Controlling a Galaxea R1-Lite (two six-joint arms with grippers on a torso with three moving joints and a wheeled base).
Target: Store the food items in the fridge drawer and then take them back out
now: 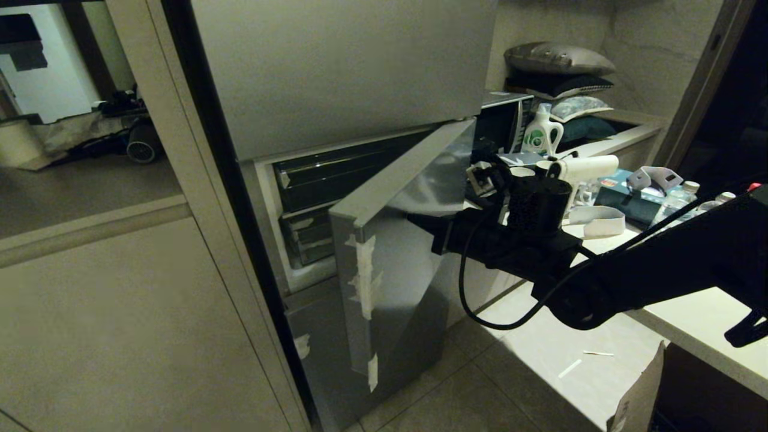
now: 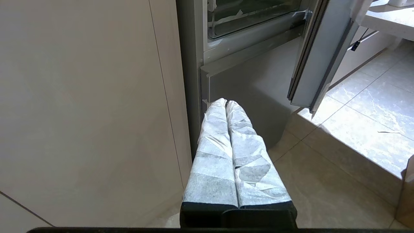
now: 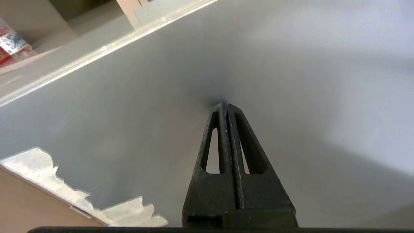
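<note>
**Right gripper pressed to fridge door, jaws closed and empty**

Right gripper (image 3: pixel 223 106): jaws closed together, nothing between them, tips against or just off the outer face of the grey fridge door (image 1: pixel 393 264); contact not certain. Door swung partly open, whitish tape scraps (image 1: pixel 363 273) along its free edge. Right arm reaching in across the counter corner, cable looping below the wrist.

Fridge drawer (image 2: pixel 252 16): clear bin, pushed in within the open compartment behind the door, on the far side of the door from the right jaws, tape scraps on its front edge. Contents not discernible; no food item identifiable.

Left gripper (image 2: pixel 225 103): fingers wrapped in white tape, pressed together, empty, held low before the lower fridge front, near the cabinet panel (image 1: pixel 120 324).

Surroundings: pale tiled floor (image 1: pixel 540 354); white counter (image 1: pixel 702 312) at right carrying a detergent bottle (image 1: pixel 541 133), water bottles (image 1: pixel 681 201) and clutter; stacked pillows (image 1: pixel 558 72) beyond.
</note>
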